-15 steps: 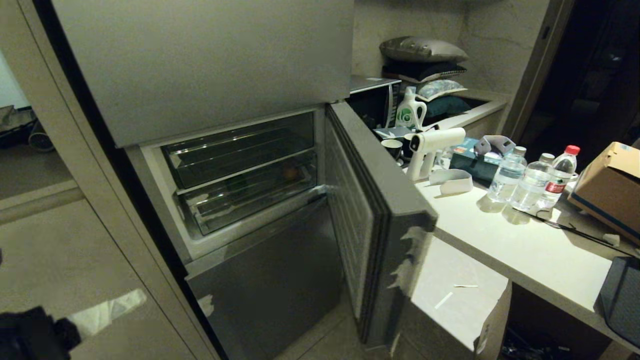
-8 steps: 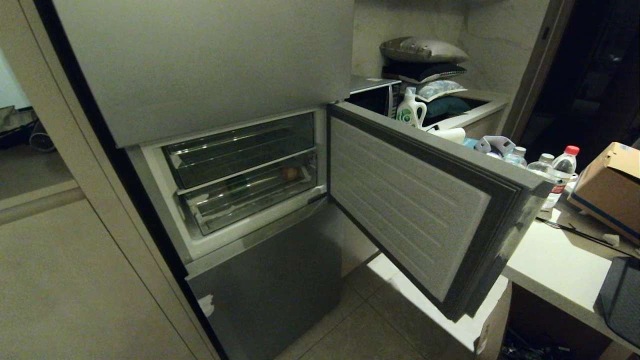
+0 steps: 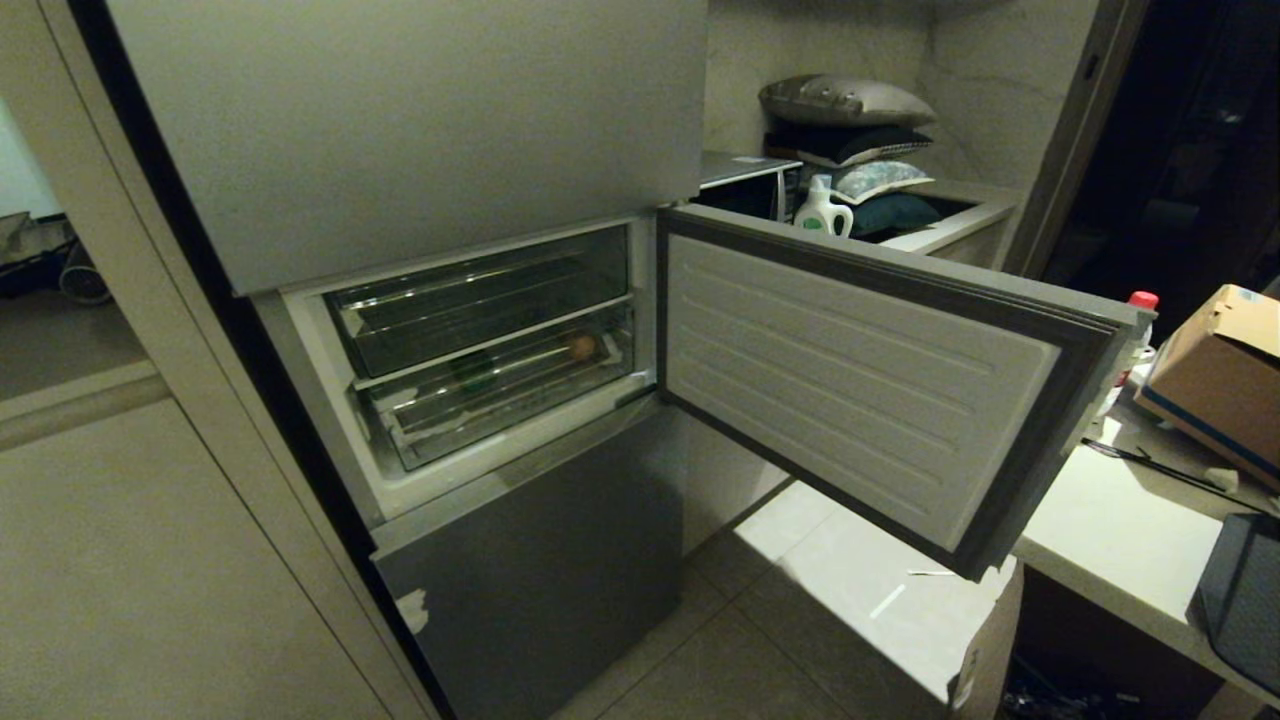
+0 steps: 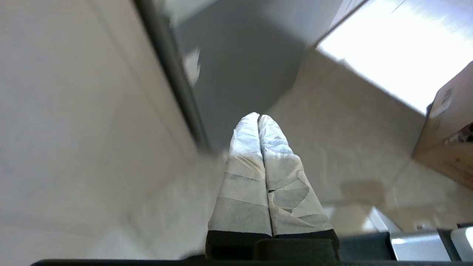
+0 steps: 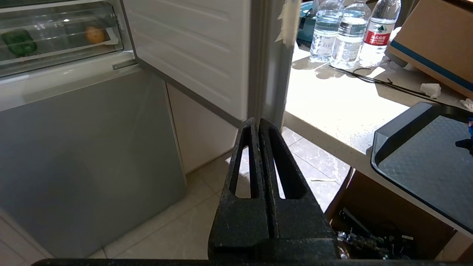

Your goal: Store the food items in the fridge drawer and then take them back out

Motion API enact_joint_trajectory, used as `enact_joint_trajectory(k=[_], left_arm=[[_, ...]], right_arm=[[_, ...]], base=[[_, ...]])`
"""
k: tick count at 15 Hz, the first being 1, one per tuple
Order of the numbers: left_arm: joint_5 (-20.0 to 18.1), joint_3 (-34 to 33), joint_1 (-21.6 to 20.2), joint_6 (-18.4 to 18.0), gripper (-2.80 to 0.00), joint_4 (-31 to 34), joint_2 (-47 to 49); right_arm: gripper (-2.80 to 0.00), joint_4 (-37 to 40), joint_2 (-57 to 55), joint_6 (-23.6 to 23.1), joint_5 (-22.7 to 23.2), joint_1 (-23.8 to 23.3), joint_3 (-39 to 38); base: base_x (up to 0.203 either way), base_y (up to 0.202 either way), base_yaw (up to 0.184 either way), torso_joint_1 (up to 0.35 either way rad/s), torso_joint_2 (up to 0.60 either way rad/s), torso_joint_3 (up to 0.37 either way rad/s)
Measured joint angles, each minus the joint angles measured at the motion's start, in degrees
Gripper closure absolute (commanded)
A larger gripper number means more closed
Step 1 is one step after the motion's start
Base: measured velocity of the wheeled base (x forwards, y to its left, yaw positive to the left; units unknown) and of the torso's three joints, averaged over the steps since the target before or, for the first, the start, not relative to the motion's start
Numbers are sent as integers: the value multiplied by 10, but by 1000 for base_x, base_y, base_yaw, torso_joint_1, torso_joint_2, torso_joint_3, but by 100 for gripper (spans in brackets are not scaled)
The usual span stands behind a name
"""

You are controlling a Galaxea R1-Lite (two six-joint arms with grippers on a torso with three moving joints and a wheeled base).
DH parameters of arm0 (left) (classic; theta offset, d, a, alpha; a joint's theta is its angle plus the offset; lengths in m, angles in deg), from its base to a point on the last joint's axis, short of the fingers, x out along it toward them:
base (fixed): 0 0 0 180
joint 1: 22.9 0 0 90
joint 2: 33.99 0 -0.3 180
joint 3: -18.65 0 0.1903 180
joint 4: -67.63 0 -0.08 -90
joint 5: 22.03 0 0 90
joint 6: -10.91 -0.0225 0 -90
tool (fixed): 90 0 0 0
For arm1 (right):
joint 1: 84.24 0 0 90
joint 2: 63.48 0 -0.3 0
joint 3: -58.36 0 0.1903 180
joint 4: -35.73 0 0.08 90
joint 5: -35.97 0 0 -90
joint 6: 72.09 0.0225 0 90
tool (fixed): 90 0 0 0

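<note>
You have two food items in view: one green piece (image 5: 18,41) and one orange-brown piece (image 5: 95,34), both inside one fridge drawer (image 3: 500,385). One shallower clear tray (image 3: 480,300) sits above it. You can count three water bottles (image 5: 347,33), two cardboard boxes (image 3: 1215,370), one white detergent bottle (image 3: 822,210), one open fridge door (image 3: 860,370) and two robot hands, left hand (image 4: 258,117) and right hand (image 5: 257,122).

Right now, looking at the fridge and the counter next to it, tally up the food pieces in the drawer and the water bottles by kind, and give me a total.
Green lumpy food piece, in the fridge drawer: 1
Orange-brown round food piece, same drawer: 1
Clear water bottles on the counter: 3 ()
Total: 5
</note>
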Motion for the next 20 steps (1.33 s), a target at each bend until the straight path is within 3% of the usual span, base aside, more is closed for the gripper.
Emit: enact_joint_trajectory(k=[5,12,20], left_arm=[[-16,-12,-8,-28,0,-6,-95],[-15,-13,-9,-27,0,-5,-121],[-13,-13,-10,-25,0,-4,-122]], right_arm=[[0,0,0,-1,0,0,0],[0,0,0,0,0,0,0],[0,0,0,-1,0,0,0]], base=[[0,0,0,0,0,0],[0,0,0,0,0,0],[1,-8,165,2,3,3]])
